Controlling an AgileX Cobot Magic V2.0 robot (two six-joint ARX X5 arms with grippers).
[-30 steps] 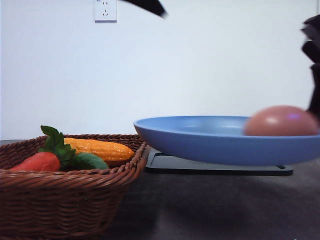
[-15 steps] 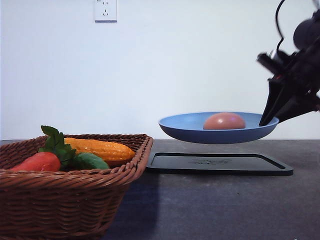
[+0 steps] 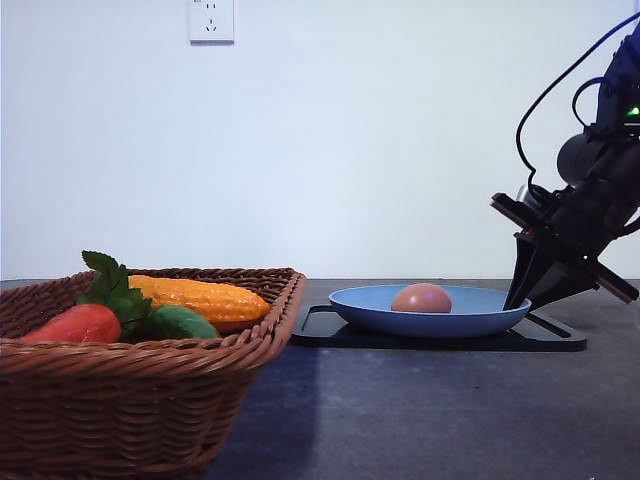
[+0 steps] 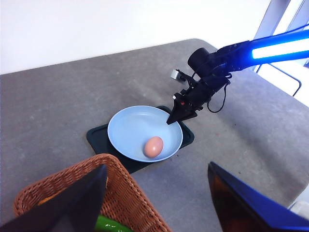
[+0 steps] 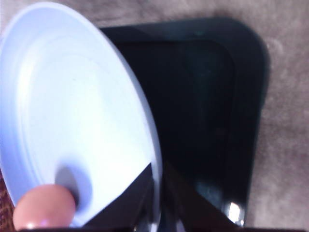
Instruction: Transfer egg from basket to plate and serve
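Observation:
The pinkish-brown egg (image 3: 421,297) lies in the blue plate (image 3: 365,303), which rests on a flat black tray (image 3: 330,326) right of the wicker basket (image 3: 120,400). My right gripper (image 3: 517,298) is shut on the plate's right rim. In the right wrist view its dark fingers (image 5: 140,191) clamp the rim of the plate (image 5: 63,111), with the egg (image 5: 43,209) close by. From the left wrist view, my left gripper (image 4: 155,167) hangs open and empty above the basket (image 4: 120,193), looking down on the plate (image 4: 133,128), the egg (image 4: 153,146) and the right gripper (image 4: 175,117).
The basket holds a red-orange leafy vegetable (image 3: 80,322), a corn cob (image 3: 200,298) and a green vegetable (image 3: 180,322). The grey tabletop (image 3: 430,410) stretches in front of the tray. A wall socket (image 3: 211,20) sits high on the white wall.
The plate with the egg has moved away from the camera and down onto the black tray, carried by my right gripper, which still grips its rim.

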